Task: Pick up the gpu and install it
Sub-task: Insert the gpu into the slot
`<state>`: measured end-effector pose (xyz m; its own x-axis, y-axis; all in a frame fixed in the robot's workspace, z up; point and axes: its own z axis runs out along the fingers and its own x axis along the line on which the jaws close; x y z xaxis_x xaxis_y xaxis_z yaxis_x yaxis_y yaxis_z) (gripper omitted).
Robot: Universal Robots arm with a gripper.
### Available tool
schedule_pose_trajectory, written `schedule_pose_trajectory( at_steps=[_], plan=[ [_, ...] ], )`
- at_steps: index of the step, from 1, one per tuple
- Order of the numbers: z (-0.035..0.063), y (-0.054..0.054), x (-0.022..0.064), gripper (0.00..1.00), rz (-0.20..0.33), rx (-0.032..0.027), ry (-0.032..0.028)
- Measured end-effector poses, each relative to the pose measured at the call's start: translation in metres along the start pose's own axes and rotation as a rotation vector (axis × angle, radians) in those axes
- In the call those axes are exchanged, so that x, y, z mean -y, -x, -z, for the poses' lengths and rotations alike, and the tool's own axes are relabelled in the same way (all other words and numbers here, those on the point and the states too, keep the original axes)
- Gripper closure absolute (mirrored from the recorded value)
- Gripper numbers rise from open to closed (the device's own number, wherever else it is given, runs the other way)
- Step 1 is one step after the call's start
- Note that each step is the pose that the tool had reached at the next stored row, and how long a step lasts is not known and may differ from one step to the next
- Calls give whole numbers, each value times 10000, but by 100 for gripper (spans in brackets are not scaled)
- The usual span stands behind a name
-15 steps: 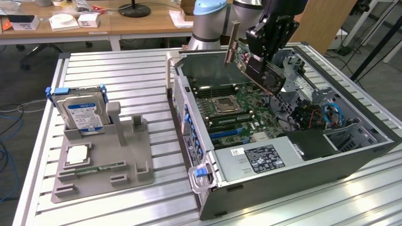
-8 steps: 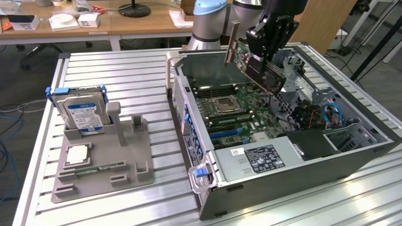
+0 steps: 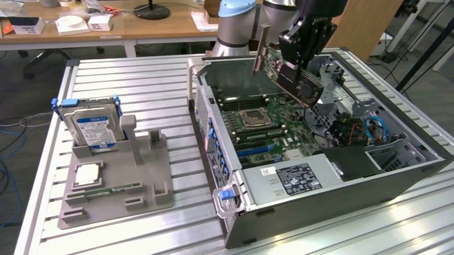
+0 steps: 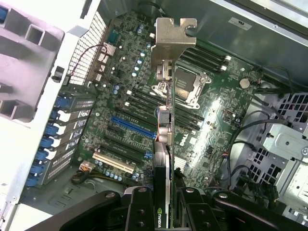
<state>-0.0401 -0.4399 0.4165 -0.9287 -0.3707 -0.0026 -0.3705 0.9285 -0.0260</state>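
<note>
The tool [image 3: 303, 50] is clenched on the gpu [image 3: 294, 82], gripping the card by its upper edge with a finger on each face. The card hangs in the air inside the open computer case [image 3: 333, 186], above the motherboard [image 3: 284, 143] and not seated in any slot. In the exterior view it is tilted, its black shroud facing the exterior camera and its lower end dipping toward the drive cage side of the case. From the wrist view the card shows edge-on, with its silver bracket [image 4: 172, 41] at the far end, over the region of the CPU socket [image 3: 253, 118]. The long blue slot [image 4: 132, 127] lies bare on the board, off to one side of the card's edge.

The case lies on its side on the slatted metal tabletop [image 3: 142, 74]. Well apart from it, toward the exterior view's left, a grey holder [image 3: 142, 175] sits on the same tabletop. A blue-labelled hard drive [image 3: 94, 127] stands upright in its back corner, and a narrow green RAM stick [image 3: 114, 189] lies flat in a groove nearer the front.
</note>
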Motion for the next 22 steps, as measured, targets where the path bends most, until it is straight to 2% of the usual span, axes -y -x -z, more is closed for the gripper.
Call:
schedule_pose_trajectory(
  at_steps=[22],
  plan=[
    [-3,1,-4,74,784,21,2]
  ],
)
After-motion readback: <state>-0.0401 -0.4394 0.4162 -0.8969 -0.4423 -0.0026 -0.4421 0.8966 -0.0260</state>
